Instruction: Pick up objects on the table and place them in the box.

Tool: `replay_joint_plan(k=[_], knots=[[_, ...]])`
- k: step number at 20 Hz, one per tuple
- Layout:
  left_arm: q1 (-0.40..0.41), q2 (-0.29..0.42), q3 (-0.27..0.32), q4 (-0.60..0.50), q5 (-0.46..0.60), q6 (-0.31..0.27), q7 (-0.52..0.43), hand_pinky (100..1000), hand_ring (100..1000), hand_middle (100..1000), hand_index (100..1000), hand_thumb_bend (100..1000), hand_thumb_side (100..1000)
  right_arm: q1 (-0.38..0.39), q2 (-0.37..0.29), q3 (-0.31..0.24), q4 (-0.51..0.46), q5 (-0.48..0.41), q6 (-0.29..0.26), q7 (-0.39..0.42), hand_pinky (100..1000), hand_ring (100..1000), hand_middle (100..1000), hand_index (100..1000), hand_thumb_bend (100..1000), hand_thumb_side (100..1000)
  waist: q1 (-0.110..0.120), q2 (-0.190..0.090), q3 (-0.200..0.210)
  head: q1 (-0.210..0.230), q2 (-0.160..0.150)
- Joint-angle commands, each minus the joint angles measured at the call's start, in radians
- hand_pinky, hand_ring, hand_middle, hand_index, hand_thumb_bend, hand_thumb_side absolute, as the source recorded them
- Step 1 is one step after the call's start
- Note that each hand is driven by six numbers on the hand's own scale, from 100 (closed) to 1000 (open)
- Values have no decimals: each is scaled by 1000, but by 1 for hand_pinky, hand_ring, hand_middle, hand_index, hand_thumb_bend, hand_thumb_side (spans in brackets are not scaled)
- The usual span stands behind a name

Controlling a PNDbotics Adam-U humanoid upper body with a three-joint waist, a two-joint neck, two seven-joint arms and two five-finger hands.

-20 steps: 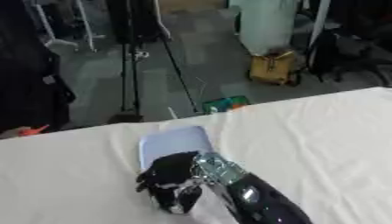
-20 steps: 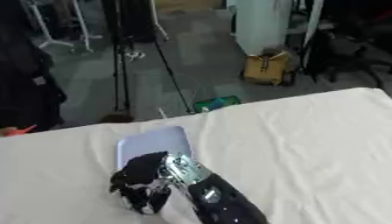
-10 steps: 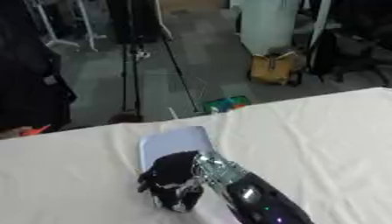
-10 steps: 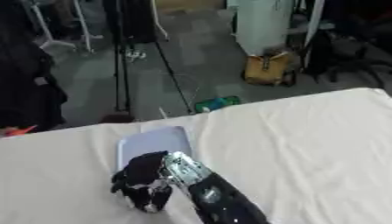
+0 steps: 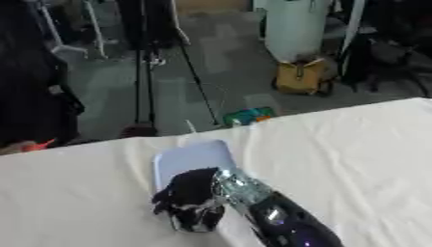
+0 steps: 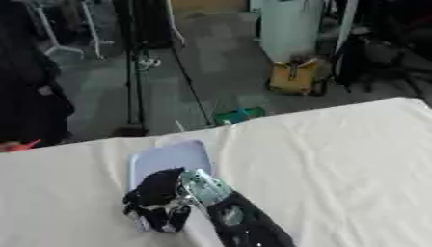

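Change since earlier frames: the right hand and the pale box beneath it sit in much the same spot on the cloth as half a second and a second ago; no clear shift of either beyond a slight move of the whole view.
Table: wide surface under a white, lightly creased cloth point(image 5: 354, 144); its far edge runs aslant from lower left to upper right.
Open room: bare cloth spreads broadly to the right of the arm and to the left of the hand; a narrow strip of cloth lies between the box and the far edge.
Task item: shallow pale lavender rectangular box or tray with rounded corners point(image 5: 192, 157), lying flat on the cloth near the far edge, left of centre; its near end is hidden under the hand.
Right hand: black hand with silver wrist point(image 5: 192, 198), entering from the lower right, set on the near end of the box, fingers bent downward over it.
Grip: cannot tell whether the fingers clasp the box or only rest on it.
Left hand: not seen in either view.
Beyond the edge: grey floor, a black tripod stand point(image 5: 145, 72), a yellow bag point(image 5: 300, 77), a small green packet point(image 5: 247, 116) close under the table edge.
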Motion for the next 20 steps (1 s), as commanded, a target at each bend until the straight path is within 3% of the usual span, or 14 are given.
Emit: replay_joint_plan(k=[1, 6, 9, 20], knots=[[-8, 16, 8, -14, 0, -1, 2, 1000, 1000, 1000, 901, 100, 1000, 4, -18, 4, 38, 37, -155, 146, 837, 807, 858, 723, 125, 118, -2, -14, -1, 1, -11], [-8, 16, 8, -14, 0, -1, 1, 1000, 1000, 1000, 901, 100, 1000, 6, -19, 5, 42, 48, -155, 127, 816, 770, 840, 683, 118, 100, -1, -13, -1, 2, -14], [-8, 16, 8, -14, 0, -1, 1, 1000, 1000, 1000, 901, 100, 1000, 8, -20, 2, 45, 60, -155, 115, 784, 717, 779, 619, 117, 100, 1, -14, -1, 4, -15], [-9, 17, 9, -14, 0, -1, 2, 1000, 1000, 1000, 901, 100, 1000, 7, -18, -5, 56, 100, -155, 51, 706, 649, 703, 556, 100, 100, 0, -15, -1, 7, -14]])
